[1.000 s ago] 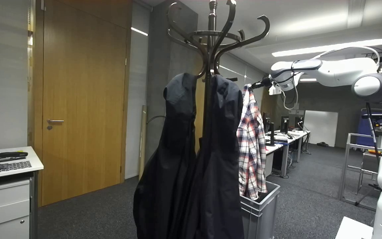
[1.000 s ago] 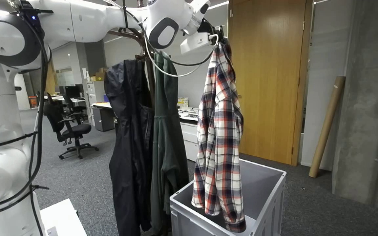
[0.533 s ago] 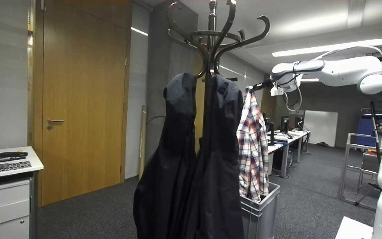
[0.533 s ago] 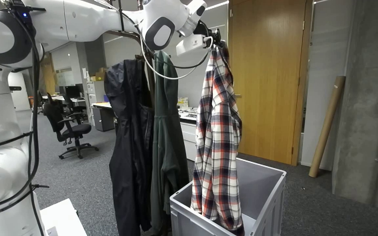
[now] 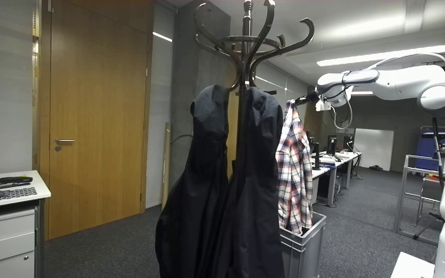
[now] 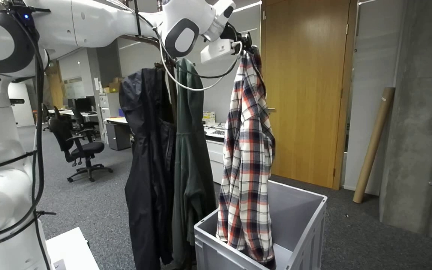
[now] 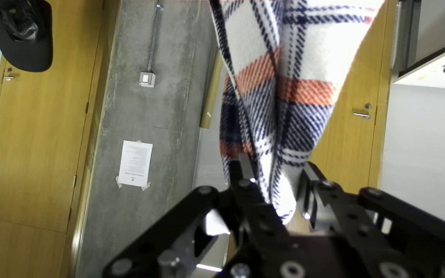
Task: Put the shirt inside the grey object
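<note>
The red, white and dark blue plaid shirt hangs long and limp from my gripper. In the wrist view, a bunched fold of the shirt runs down between the fingers of my gripper, which is shut on it. Below stands the grey object, an open-topped grey bin, with the shirt's lower end hanging in its opening close to the near rim. How deep that end reaches I cannot tell. In an exterior view, a dark jacket covers part of the shirt and part of the bin.
Beside the bin rises a dark coat rack with curved hooks, bearing a black jacket and a dark green jacket. A white cabinet stands near the wooden door. A cardboard tube leans on the wall.
Over the first half second my gripper and the shirt shifted slightly back towards the robot's base and a little lower. Since then they have barely moved. The hold on the shirt is unchanged.
</note>
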`<action>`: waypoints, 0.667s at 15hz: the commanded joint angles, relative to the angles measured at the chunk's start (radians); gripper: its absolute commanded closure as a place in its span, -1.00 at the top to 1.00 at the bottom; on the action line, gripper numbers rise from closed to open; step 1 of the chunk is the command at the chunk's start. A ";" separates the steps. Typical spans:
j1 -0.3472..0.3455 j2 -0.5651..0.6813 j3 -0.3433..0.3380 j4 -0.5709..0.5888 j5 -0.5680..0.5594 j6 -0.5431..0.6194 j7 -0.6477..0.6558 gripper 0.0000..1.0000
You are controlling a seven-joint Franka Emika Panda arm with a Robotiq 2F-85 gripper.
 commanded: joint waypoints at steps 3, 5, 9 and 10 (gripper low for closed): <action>-0.003 0.056 -0.006 0.031 -0.060 -0.041 0.058 -0.85; 0.000 0.102 -0.010 0.052 -0.098 -0.060 0.081 -0.85; 0.004 0.194 -0.012 0.106 -0.143 -0.087 0.107 -0.85; 0.004 0.219 -0.013 0.124 -0.150 -0.096 0.110 -0.85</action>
